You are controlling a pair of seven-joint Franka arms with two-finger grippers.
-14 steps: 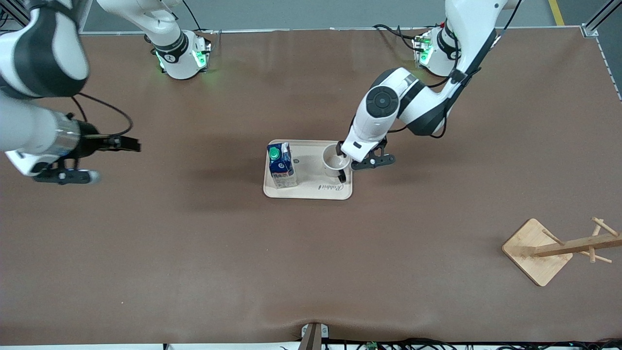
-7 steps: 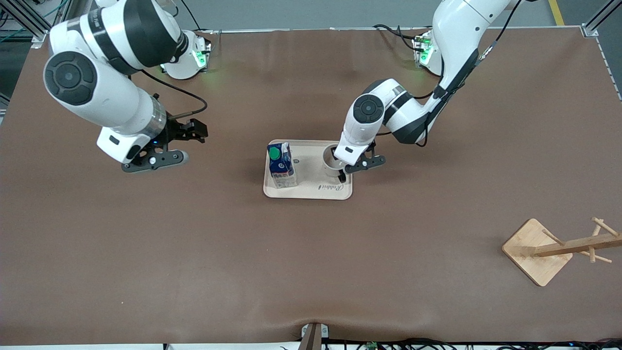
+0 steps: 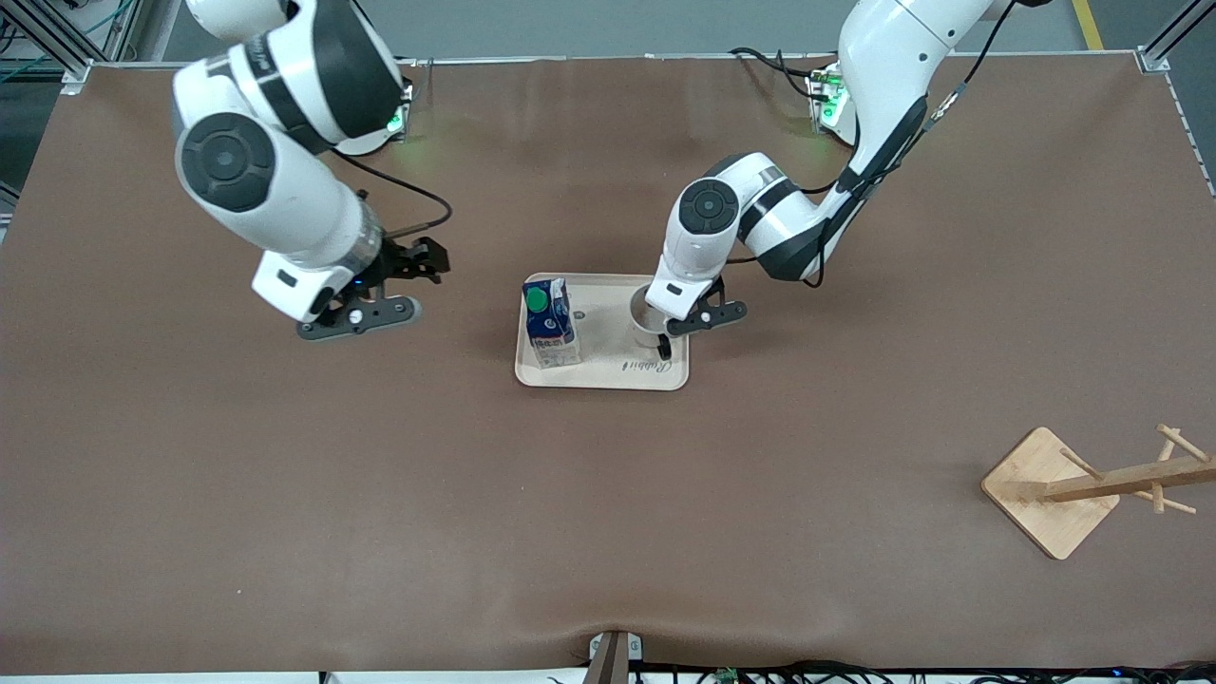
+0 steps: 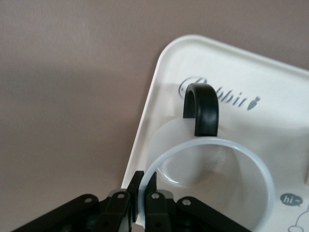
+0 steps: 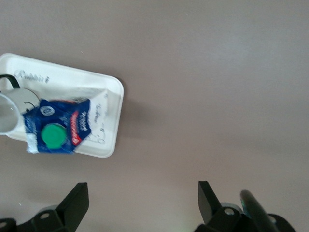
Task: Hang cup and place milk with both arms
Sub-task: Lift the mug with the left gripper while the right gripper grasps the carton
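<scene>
Left gripper [image 4: 140, 199] fingers clamped astride rim of cup [image 3: 651, 321], standing in tray [image 3: 608, 378] beside milk [image 3: 549, 323]. Lift straight, handle free. Right gripper [image 3: 375, 290] over worktop [image 3: 475, 494], fingers spread.

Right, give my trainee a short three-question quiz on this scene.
1. True or false: the cup and the milk stand on the same tray.
2. The left gripper is: A) open over the rack; B) pinching the cup's rim; C) holding the milk.
3. Fill in: the right gripper is ____, over bare table.

Key: 1 true. 2 B. 3 open.
</scene>
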